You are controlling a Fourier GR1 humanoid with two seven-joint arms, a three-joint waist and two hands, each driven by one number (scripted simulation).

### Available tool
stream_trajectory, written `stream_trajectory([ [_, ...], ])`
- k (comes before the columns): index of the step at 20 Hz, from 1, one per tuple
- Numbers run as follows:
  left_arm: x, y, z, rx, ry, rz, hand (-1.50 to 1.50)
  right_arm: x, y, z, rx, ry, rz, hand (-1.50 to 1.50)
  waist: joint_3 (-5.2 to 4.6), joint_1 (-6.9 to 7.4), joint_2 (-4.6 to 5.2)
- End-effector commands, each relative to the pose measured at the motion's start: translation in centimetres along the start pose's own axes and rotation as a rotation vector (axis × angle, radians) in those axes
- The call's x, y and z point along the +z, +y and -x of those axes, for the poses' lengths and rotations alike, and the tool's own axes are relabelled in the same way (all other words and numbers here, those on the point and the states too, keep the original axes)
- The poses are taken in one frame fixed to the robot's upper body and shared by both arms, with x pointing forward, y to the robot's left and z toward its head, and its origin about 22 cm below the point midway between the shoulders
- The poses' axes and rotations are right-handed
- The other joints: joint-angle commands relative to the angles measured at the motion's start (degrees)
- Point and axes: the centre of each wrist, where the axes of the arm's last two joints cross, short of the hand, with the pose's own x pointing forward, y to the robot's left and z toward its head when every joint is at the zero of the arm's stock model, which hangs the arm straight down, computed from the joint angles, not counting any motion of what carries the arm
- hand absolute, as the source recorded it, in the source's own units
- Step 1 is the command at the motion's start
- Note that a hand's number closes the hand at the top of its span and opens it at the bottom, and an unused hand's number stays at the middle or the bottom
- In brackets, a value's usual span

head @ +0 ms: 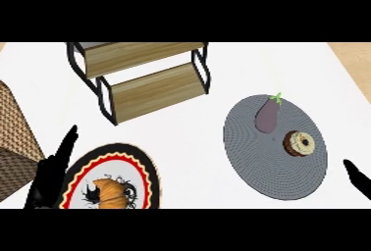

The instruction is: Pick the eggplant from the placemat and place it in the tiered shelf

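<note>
Still on the mat: eggplant lies at the placemat's far edge, both hands low and clear of it

Nearest of all, at the lower edge of the head view, sit the two hands. The left hand [51,171] rises well to the left of the placemat [250,147], its fingers straight and pointing away from the robot, holding nothing; it stands just beside the left rim of a patterned plate [141,164] that carries a croissant [110,193]. The right hand [357,177] shows only as a dark tip just past the placemat's right rim, and I cannot tell how its fingers are set.

The placemat itself is a grey round mat. A donut [299,143] rests right of the mat's centre. Farther back, near the mat's far rim, lies the eggplant [267,116], purple, with its green stem end pointing away and reaching the mat's edge. Eggplant and donut are near each other but apart.

Bare white counter [188,147] lies open between the placemat and the plate.

Farthest, left of and beyond the placemat, stands the tiered shelf [145,78], two wooden boards in a black frame, the lower board nearer. A woven brown basket [14,132] sits at the far left edge.
</note>
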Motion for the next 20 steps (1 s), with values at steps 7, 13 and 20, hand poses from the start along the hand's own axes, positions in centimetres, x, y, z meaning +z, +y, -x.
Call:
stream_trajectory([
  [7, -2.2, -2.5, -0.5, 0.06, -0.041, 0.204, 0.0, 7.4, 1.4, -6.2, -0.12, -0.066, 0.197, -1.5, 0.48, 5.74, 0.0],
  [13, -2.5, -2.9, -1.1, 0.042, -0.057, 0.228, 0.0, 8.2, 0.9, -11.6, 0.015, 0.006, 0.0, -1.5, 0.33, 7.15, 0.35],
  [20, -2.5, -4.4, -1.9, 0.041, -0.083, 0.248, 0.0, 6.0, -0.9, -10.2, 0.579, 0.238, -0.036, -1.5, -0.13, 8.91, 1.45],
])
